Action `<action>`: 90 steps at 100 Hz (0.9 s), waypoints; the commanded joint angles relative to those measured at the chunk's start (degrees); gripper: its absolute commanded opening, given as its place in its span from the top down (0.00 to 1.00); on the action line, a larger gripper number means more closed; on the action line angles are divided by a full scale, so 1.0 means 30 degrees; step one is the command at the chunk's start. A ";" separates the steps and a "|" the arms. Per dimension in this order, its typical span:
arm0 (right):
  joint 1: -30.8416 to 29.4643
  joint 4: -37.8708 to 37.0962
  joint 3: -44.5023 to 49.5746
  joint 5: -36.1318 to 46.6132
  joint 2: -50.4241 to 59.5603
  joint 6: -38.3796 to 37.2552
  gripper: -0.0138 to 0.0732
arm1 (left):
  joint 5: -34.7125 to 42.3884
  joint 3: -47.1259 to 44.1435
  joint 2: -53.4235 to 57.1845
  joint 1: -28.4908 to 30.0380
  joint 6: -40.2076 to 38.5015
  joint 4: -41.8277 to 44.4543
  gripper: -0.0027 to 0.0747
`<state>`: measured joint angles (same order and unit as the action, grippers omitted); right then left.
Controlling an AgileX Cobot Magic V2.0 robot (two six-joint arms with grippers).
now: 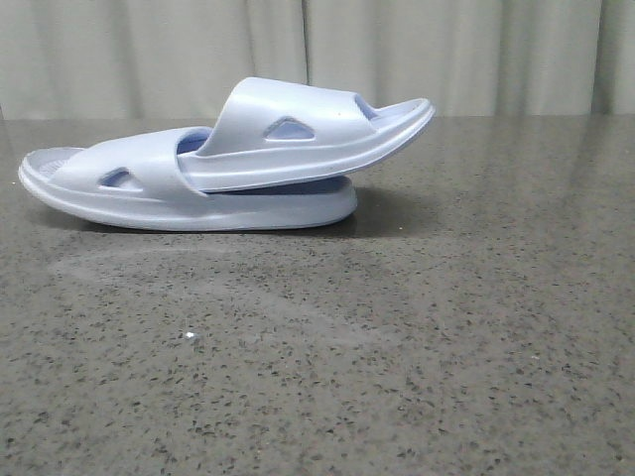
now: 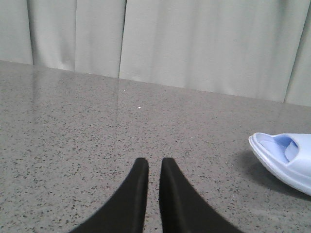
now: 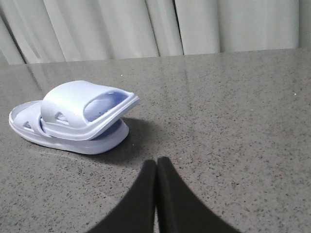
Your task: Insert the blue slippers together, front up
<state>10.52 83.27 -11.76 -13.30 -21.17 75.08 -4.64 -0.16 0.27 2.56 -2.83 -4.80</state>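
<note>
The two blue slippers lie nested at the back left of the table. The lower slipper (image 1: 149, 193) lies flat. The upper slipper (image 1: 298, 139) is pushed under the lower one's strap and slants up to the right. Both also show in the right wrist view, the upper slipper (image 3: 77, 109) over the lower slipper (image 3: 29, 128). One end of a slipper (image 2: 286, 160) shows in the left wrist view. My left gripper (image 2: 154, 162) is empty, its fingers a thin slit apart, well off from the slippers. My right gripper (image 3: 157, 162) is shut and empty, a short way from them. Neither gripper shows in the front view.
The table (image 1: 397, 347) is dark grey speckled stone. A pale curtain (image 1: 446, 50) hangs behind its far edge. A faint smear (image 1: 198, 278) marks the surface in front of the slippers.
</note>
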 commanded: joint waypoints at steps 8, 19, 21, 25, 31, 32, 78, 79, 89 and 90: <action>0.0032 0.0394 -0.0473 0.0205 -0.0097 0.0296 0.93 | 0.1546 -0.0170 0.0561 0.0043 0.0021 0.0031 0.95; 0.0032 -0.2500 -0.0473 0.1499 -0.0097 -0.1414 0.93 | 0.1546 -0.0170 0.0561 0.0043 0.0021 0.0031 0.95; 0.0032 -0.3495 -0.0439 0.1951 -0.0097 -0.2393 0.93 | 0.1546 -0.0170 0.0561 0.0043 0.0021 0.0031 0.95; 0.0032 -0.6735 -0.0376 0.2816 -0.0097 -0.6156 0.93 | 0.1546 -0.0170 0.0561 0.0043 0.0021 0.0031 0.95; 0.0032 -1.3334 -0.0111 0.3703 -0.0097 -1.2485 0.93 | 0.1546 -0.0170 0.0561 0.0043 0.0021 0.0031 0.95; 0.0032 -1.4107 -0.0052 0.3809 -0.0097 -1.3155 0.93 | 0.1546 -0.0170 0.0561 0.0043 0.0021 0.0031 0.95; -0.1482 -2.5519 0.4521 0.4553 0.5332 -2.3126 0.93 | 0.1546 -0.0170 0.0561 0.0043 0.0021 0.0031 0.95; -0.1607 -2.5519 0.4521 0.4433 0.5610 -2.3126 0.93 | 0.1546 -0.0170 0.0561 0.0043 0.0021 0.0031 0.95; -0.2626 -2.5871 0.4521 0.2069 0.7607 -2.3126 0.93 | 0.1546 -0.0170 0.0561 0.0043 0.0021 0.0031 0.95; -0.2707 -2.5937 0.4521 0.1800 0.7802 -2.3126 0.93 | 0.1546 -0.0170 0.0561 0.0043 0.0021 0.0031 0.95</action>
<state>4.59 7.10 0.65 -6.30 -1.56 5.87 -4.64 -0.16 0.27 2.56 -2.83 -4.80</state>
